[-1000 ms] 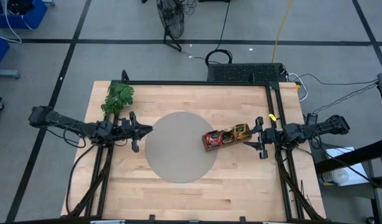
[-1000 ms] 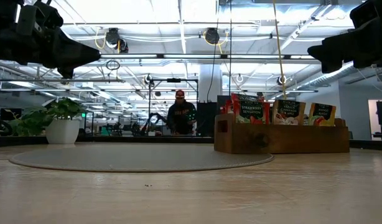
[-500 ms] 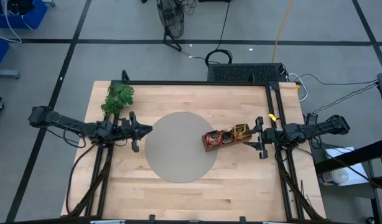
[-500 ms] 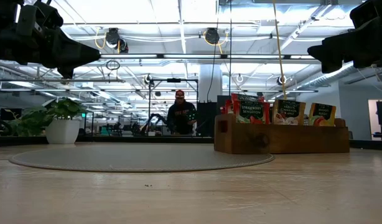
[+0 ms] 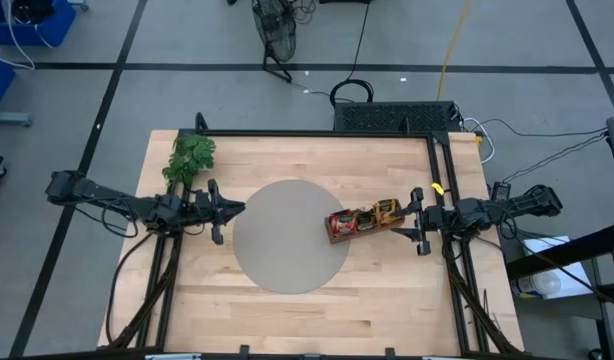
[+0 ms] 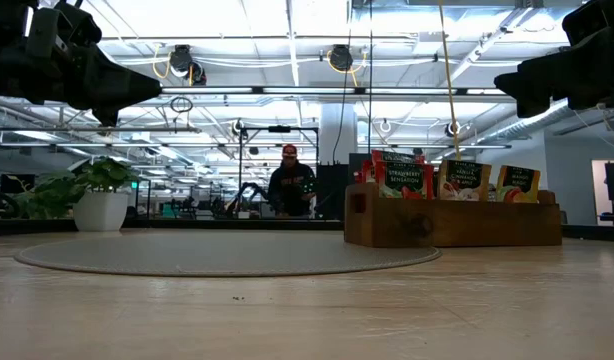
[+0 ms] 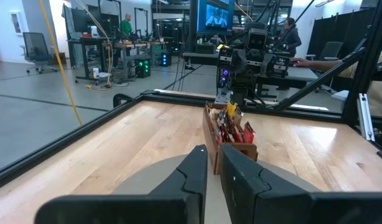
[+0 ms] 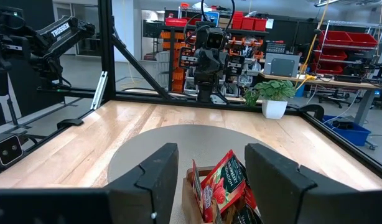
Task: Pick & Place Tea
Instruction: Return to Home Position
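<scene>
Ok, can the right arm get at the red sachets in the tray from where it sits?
Probably yes. The right end effector hovers open by the near end of the wooden tray; the red sachets stand at its far end, tops exposed, nothing above them.

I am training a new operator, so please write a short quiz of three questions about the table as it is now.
1. True or false: the small square red, grey-white and yellow tea sachets stand in the long brown wooden tray.
2. Whose fingers are wide apart? A. left gripper B. right gripper
3. Fill in: one end of the tray lies on the round grey ___.
Key: 1 true; 2 B, as the left gripper is shut; 3 mat.
</scene>
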